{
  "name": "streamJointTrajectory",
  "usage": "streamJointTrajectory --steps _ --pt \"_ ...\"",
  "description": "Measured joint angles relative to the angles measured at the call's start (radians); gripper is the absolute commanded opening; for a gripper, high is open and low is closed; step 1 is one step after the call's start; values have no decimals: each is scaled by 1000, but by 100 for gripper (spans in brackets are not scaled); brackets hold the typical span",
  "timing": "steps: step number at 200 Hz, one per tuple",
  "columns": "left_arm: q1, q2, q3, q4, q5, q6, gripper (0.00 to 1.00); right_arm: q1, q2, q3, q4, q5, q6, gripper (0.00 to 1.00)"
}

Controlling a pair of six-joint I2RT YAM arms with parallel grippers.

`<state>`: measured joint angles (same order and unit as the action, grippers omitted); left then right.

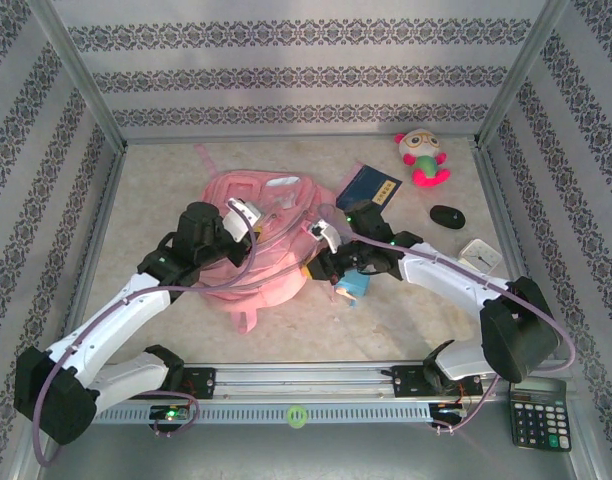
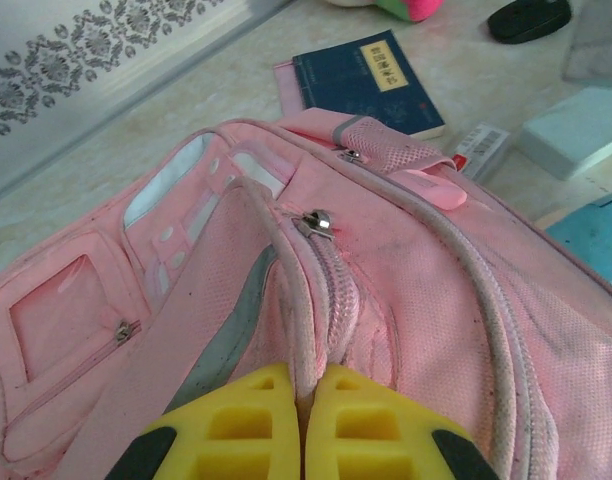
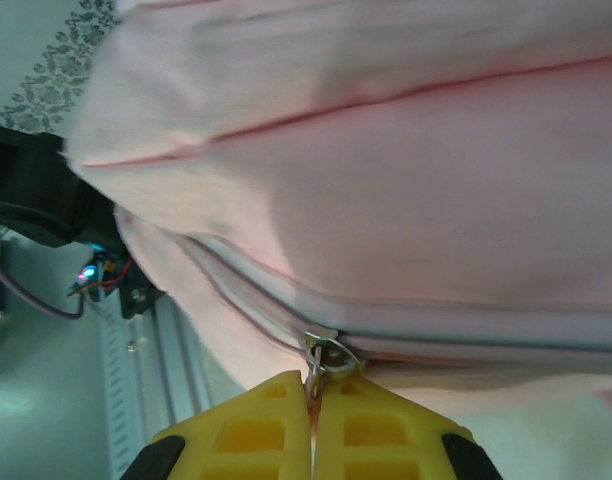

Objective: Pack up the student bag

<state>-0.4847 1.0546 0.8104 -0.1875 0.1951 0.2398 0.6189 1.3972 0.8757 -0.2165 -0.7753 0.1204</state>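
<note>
The student bag (image 1: 271, 200) is a pink backpack lying in the middle of the table. My left gripper (image 1: 244, 214) rests on its left side. In the left wrist view the yellow jaws (image 2: 304, 385) are shut on a ridge of the bag's pink trim, beside a closed zip with a metal slider (image 2: 317, 222). My right gripper (image 1: 322, 236) is at the bag's right edge. In the right wrist view it (image 3: 313, 385) is shut on the metal zip pull (image 3: 326, 355) under the bag's pink side (image 3: 406, 150).
A dark blue book (image 1: 367, 187) lies just right of the bag. A plush toy (image 1: 422, 157), a black mouse (image 1: 447, 216) and a white clock (image 1: 480, 254) sit farther right. A light blue item (image 1: 354, 285) lies under the right arm. A calculator (image 1: 539, 413) is at the near right corner.
</note>
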Motion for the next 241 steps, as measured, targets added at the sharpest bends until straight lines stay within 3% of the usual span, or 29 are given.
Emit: streamJointTrajectory --steps 62,138,185,241 --pt "-203 35 90 -106 -348 -194 0 -4 54 42 77 26 198 0" --pt "-221 85 106 -180 -594 -392 0 -49 161 114 138 14 285 0" --pt "-230 233 161 -118 -693 -414 0 90 58 -10 187 74 376 0" --pt "-229 283 167 -46 -673 -444 0 255 68 -86 452 179 664 0"
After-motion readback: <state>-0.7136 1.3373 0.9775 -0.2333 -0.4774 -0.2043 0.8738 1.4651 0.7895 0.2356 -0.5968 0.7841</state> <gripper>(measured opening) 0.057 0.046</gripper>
